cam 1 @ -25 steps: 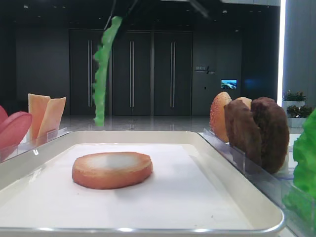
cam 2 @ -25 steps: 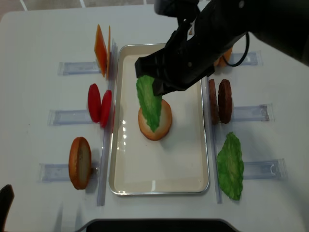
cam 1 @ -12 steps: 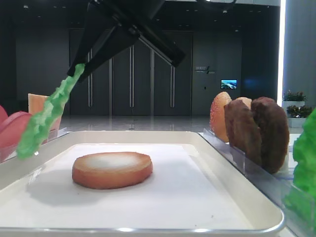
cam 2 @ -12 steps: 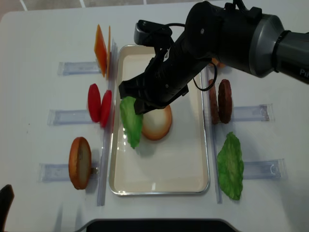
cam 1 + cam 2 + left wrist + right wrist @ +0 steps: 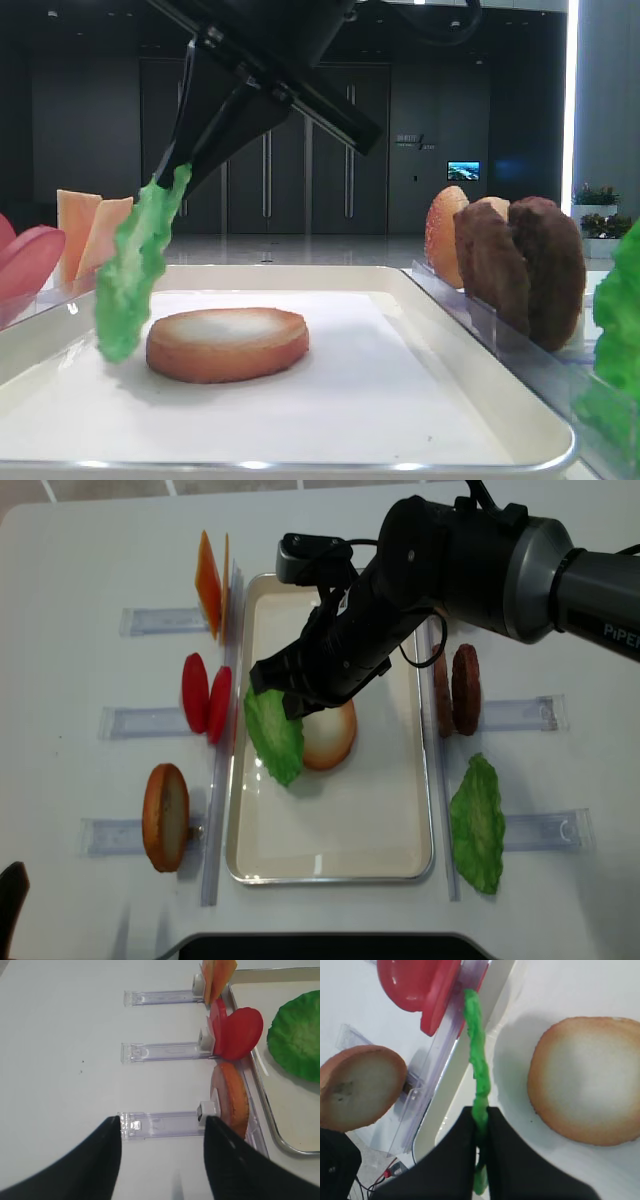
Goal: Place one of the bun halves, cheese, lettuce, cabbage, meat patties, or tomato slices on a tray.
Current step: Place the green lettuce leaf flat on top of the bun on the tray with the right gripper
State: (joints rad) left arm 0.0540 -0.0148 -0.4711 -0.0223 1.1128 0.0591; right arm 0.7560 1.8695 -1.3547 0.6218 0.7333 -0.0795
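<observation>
Right gripper (image 5: 272,687) clamps a lettuce leaf (image 5: 273,735) hanging below it, left of the tray's (image 5: 330,855) bun half (image 5: 330,736).

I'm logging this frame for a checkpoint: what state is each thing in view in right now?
Right gripper: shut on the lettuce.
Lettuce: hanging over the tray's left part, beside the bun half.
Bun half: lying flat on the tray, pale face up.
Tray: holds only that bun half.
Left gripper: open, holding nothing.
Tomato slices: standing on edge in their rack.
</observation>
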